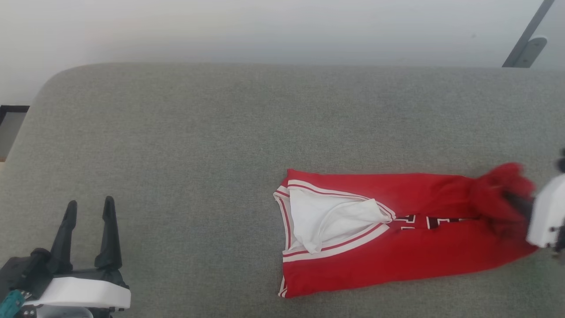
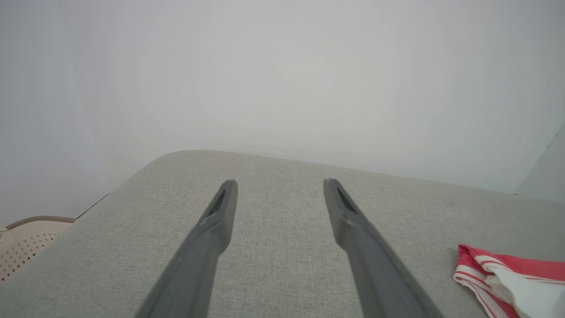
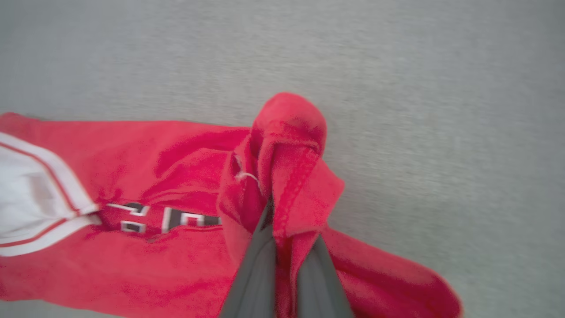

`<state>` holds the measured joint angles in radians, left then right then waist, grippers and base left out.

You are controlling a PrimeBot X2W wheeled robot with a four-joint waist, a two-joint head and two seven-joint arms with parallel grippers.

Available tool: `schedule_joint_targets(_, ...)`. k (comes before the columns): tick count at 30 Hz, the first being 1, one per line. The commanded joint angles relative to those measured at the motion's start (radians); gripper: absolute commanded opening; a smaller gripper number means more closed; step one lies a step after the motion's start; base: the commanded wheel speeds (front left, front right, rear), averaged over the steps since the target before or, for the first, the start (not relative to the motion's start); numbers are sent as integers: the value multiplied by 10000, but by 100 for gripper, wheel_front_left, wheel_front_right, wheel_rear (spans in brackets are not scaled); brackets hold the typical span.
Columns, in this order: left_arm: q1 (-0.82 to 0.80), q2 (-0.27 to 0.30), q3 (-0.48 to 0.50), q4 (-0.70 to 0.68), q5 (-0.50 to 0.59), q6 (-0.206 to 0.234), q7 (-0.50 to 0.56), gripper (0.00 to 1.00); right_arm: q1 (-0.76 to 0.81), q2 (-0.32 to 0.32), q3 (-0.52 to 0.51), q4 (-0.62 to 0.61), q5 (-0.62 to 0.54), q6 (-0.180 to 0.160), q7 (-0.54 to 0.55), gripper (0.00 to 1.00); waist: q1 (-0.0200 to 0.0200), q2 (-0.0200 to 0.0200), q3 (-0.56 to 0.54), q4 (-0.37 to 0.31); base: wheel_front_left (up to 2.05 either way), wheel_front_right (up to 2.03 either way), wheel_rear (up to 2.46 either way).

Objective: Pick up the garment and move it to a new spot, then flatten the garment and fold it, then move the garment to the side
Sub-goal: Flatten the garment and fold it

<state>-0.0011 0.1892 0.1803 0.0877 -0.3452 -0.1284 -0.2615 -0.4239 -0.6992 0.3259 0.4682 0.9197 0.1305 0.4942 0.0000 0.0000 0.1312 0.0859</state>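
The garment (image 1: pixel 397 238), a red jersey T-shirt folded lengthwise with white sleeve cloth and striped trim at its left end, lies on the grey cushion (image 1: pixel 220 132) right of centre. Its right end is bunched up and lifted slightly. My right gripper (image 3: pixel 284 207) is shut on that bunched red hem, with cloth wrapped over the fingertips; in the head view the right gripper (image 1: pixel 514 201) is blurred at the right edge. Dark lettering (image 3: pixel 167 218) shows along the fold. My left gripper (image 1: pixel 88 210) stands open at the lower left, far from the shirt. The garment's striped end (image 2: pixel 503 276) shows well to the right of the left gripper (image 2: pixel 280 190).
The grey cushion ends in a rounded corner at the far left, with a pale wall behind. A beige perforated basket (image 2: pixel 26 243) sits beyond the left edge. A grey metal bracket (image 1: pixel 527 48) stands at the upper right. Bare cushion spreads left of the shirt.
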Motion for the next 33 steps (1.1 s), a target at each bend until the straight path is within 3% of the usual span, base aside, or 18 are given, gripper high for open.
schedule_joint_targets(1, -47, 39, -20, 5, -43, -27, -43, 100, 123, 161, 92, -400, 228, 0, 87, 0, 0, 0, -31, -4, 0, 0, 0)
schedule_joint_targets(7, -48, 64, -201, 82, -90, -22, -43, 100, 365, 618, 790, -2536, 757, 0, 350, 0, 0, 0, -192, 187, 0, 0, 0)
schedule_joint_targets(11, -147, 48, -377, 138, -84, -22, -43, 100, 146, 1107, 1418, -2958, 755, 0, 365, 0, 0, 0, -293, 458, 0, 0, 0)
schedule_joint_targets(18, -316, -16, -748, 280, -29, -23, -43, 100, -380, 2027, 2651, -2656, 753, 0, 197, 0, 0, 0, -430, 1028, 0, 0, 0)
schedule_joint_targets(27, -482, -43, -1019, 430, -110, -23, -44, 100, -1043, 2772, 3902, -1366, 565, 0, -304, 0, 0, 0, -487, 1508, 0, 0, 0)
schedule_joint_targets(29, -474, -73, -999, 450, -134, -23, -44, 100, -1150, 2929, 4141, -1097, 568, 0, -432, 35, 0, 0, -500, 1541, 0, 0, 0)
schedule_joint_targets(30, -466, -77, -994, 463, -129, -23, -44, 100, -1207, 3015, 4247, -995, 599, 0, -516, 78, 0, 0, -508, 1544, 0, 0, 0)
schedule_joint_targets(31, -454, -73, -979, 466, -129, -23, -44, 100, -1239, 3101, 4364, -922, 693, 0, -549, 100, 0, 0, -515, 1539, 0, 0, 0)
schedule_joint_targets(33, -422, -76, -943, 466, -147, -23, -44, 100, -1344, 3142, 4576, -859, 801, 0, -597, 100, 0, 0, -531, 1509, 0, 0, 0)
